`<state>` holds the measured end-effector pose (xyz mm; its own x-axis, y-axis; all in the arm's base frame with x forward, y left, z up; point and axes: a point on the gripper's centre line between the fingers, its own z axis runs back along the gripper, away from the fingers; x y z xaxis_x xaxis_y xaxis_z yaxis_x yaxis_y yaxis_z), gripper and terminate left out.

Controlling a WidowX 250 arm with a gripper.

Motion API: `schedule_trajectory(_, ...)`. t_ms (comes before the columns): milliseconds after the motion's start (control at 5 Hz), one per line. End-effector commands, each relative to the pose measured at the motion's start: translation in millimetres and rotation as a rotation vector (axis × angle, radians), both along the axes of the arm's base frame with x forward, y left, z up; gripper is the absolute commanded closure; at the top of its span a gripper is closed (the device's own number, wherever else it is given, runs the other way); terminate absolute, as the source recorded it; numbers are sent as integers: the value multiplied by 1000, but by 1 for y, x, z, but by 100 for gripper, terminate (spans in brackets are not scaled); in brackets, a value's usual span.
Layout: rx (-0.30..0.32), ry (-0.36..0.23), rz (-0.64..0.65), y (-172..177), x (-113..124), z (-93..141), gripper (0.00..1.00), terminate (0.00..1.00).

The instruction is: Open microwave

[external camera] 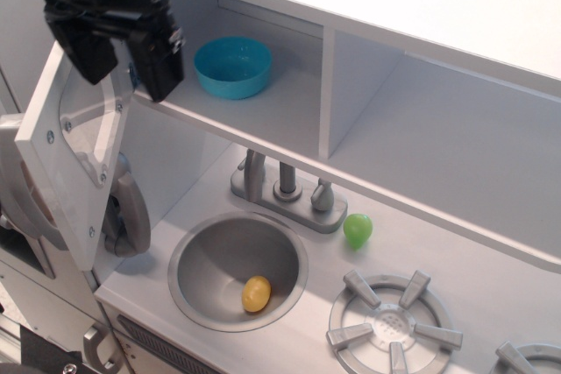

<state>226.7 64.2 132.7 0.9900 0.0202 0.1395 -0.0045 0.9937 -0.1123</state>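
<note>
The microwave is the grey upper compartment (263,120), and it stands open. Its flat door (61,181) is swung out to the left, showing its white inner face with screws and the rounded window. A blue bowl (232,66) sits inside on the shelf. My black gripper (125,63) is at the top left, over the door's upper edge near the opening. Its fingers (162,63) are spread apart and hold nothing. The door's outer face with the buttons is turned away and hidden.
Below is a round sink (210,256) with a yellow egg-shaped thing (256,293) in it, and a faucet (285,186) behind. A green toy (357,229) lies by the faucet. A burner (390,326) is at the front right. The silver phone (127,216) is partly behind the door.
</note>
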Motion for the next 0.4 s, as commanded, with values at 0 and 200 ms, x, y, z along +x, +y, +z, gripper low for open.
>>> schedule_trajectory(0, -28, -14, -36, -14, 12, 21, 0, 0)
schedule_trajectory(200, -28, -14, -36, -14, 12, 21, 0, 100)
